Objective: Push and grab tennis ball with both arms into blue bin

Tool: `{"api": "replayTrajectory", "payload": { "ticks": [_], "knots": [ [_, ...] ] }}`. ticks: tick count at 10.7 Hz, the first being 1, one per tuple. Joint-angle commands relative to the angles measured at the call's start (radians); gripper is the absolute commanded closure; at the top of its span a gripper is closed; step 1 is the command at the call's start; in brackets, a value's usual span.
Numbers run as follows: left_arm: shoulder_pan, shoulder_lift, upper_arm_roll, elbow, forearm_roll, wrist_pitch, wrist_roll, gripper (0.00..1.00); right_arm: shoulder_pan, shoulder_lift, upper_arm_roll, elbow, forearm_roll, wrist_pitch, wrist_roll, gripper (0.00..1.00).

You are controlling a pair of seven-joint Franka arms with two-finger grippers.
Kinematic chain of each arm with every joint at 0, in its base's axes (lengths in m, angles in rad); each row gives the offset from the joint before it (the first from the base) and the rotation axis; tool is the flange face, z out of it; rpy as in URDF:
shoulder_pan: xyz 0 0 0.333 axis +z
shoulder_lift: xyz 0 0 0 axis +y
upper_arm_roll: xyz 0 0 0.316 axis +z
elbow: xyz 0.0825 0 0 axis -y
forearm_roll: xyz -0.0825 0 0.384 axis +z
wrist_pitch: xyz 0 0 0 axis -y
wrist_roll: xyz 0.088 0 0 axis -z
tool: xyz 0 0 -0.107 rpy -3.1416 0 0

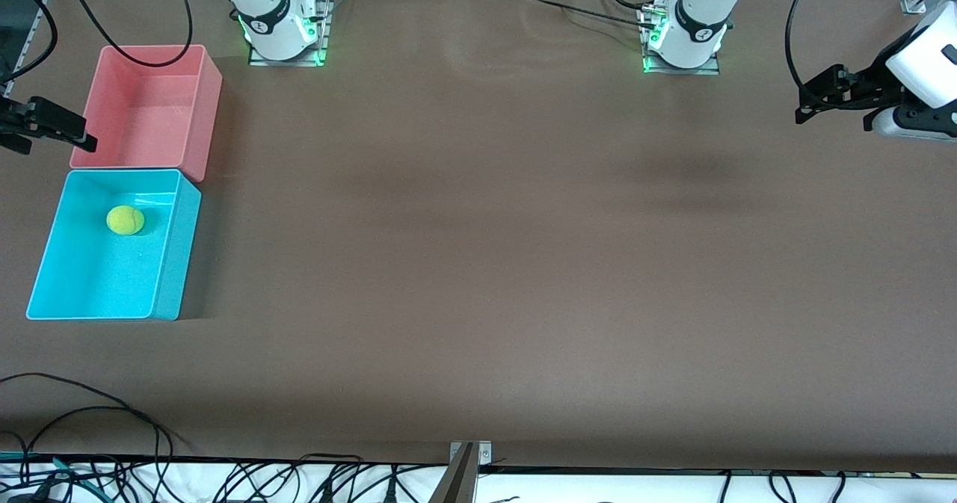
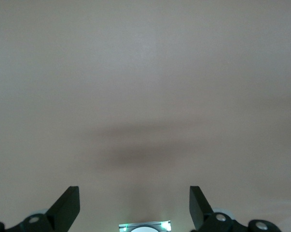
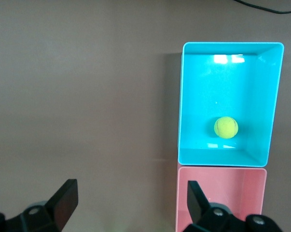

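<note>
Front view, ball: the tennis ball (image 1: 125, 220) lies in the blue bin (image 1: 169, 264), on its floor toward the end next to the pink bin (image 1: 208, 114).
Front view, progress: I judge the task done; nothing looks left but keeping both arms off.
Front view, right gripper: my right gripper (image 1: 45, 123) hangs at the picture's edge beside the pink bin, holding nothing.
Front view, left gripper: my left gripper (image 1: 826, 99) hangs over the left arm's end of the worktop (image 1: 493, 264), well apart from both bins, holding nothing.
Front view, room: the brown worktop between the bins and the left arm is bare; cables lie along its edge nearest the camera.
Left wrist view: the left gripper (image 2: 134, 205) has its fingers spread wide over bare worktop, with only a soft shadow below.
Right wrist view: the right gripper (image 3: 132, 200) is spread and empty; the ball (image 3: 226, 127) sits inside the blue bin (image 3: 188, 96), whose wall touches the pink bin (image 3: 184, 203).
Right wrist view, edges: bare worktop runs alongside both bins.
</note>
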Motion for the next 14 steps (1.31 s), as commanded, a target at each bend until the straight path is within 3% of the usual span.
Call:
{"api": "replayTrajectory", "payload": {
  "ticks": [1, 14],
  "knots": [
    [0.011, 0.010, 0.000, 0.027, -0.023, -0.023, -0.010, 0.00, 0.006, -0.027, 0.005, -0.021, 0.005, 0.010, 0.071, 0.00],
    [0.014, 0.010, 0.000, 0.024, -0.023, -0.031, -0.010, 0.00, 0.003, -0.010, 0.000, -0.021, 0.004, 0.018, 0.077, 0.00]
  ]
}}
